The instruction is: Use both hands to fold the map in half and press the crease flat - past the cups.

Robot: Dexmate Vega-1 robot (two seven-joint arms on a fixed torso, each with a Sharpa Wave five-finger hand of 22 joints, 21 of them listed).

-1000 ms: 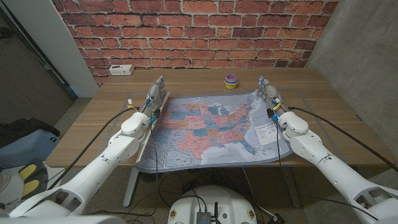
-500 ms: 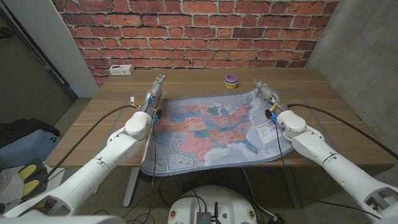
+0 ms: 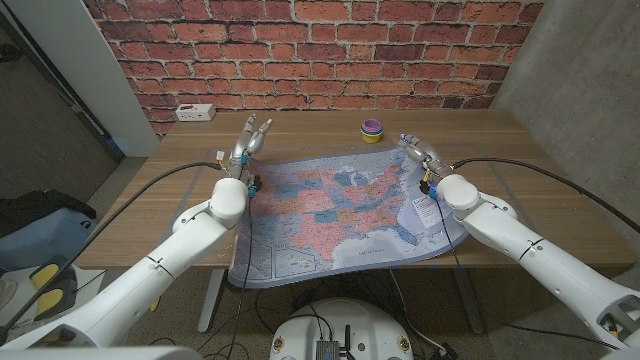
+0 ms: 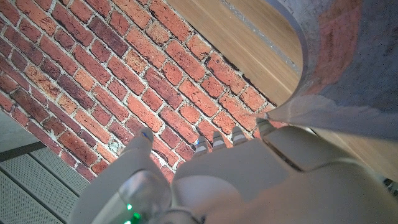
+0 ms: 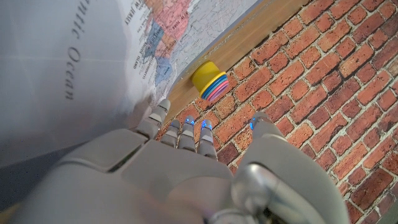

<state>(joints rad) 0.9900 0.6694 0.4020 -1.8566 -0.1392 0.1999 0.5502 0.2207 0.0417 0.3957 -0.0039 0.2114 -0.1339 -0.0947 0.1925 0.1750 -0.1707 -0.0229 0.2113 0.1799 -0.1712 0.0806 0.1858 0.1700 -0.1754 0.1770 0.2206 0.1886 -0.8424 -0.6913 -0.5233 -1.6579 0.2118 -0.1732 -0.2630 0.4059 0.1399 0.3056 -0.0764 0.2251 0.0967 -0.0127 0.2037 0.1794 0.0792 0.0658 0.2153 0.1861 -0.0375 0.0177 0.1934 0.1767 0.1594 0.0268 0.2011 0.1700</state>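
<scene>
head view: map [image 3: 345, 207] spread mid-frame on counter [image 3: 520, 150]; left hand [image 3: 245, 148] at its upper-left corner, right hand [image 3: 418, 155] at upper-right; cups [image 3: 371, 130] upper centre, beyond the map.
fingers: open on both hands; no grip on either side.
step: judged, get both far corners held, move them level so edges meet.
left wrist view: map edge curls beside the hand [image 4: 249, 180].
right wrist view: print "Ocean" readable on map [image 5: 68, 68]; stacked cups [image 5: 209, 81] by brick wall.

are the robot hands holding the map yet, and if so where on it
Not yet. The left robot hand is at the map's far left corner and the right robot hand at its far right corner, but no frame shows a closed grip.
</scene>
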